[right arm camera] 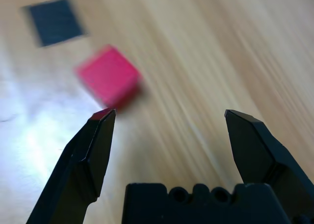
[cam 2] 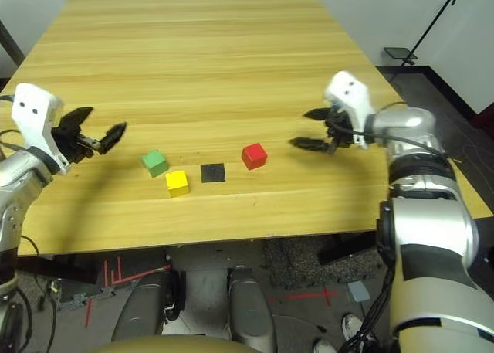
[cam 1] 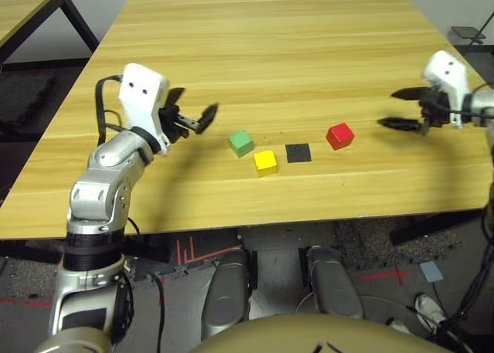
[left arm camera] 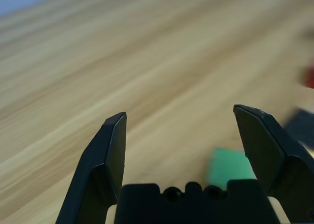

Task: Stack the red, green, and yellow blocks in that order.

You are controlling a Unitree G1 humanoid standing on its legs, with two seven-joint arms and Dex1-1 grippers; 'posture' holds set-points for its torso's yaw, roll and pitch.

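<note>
While all three blocks sit apart on the wooden table [cam 1: 309, 44], we hold both grippers spread and empty.
Our left gripper [cam 1: 194, 117] hovers left of the green block [cam 1: 241, 143]; the yellow block [cam 1: 265, 162] lies just nearer, then the black square patch [cam 1: 298, 152] and the red block [cam 1: 340, 136], with our right gripper [cam 1: 401, 109] further right.

Three blocks [cam 1: 265, 161], two hands [cam 1: 193, 118].

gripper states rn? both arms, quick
Left gripper: open, holding nothing, beside the green block.
Right gripper: open, holding nothing, beside the red block.
</note>
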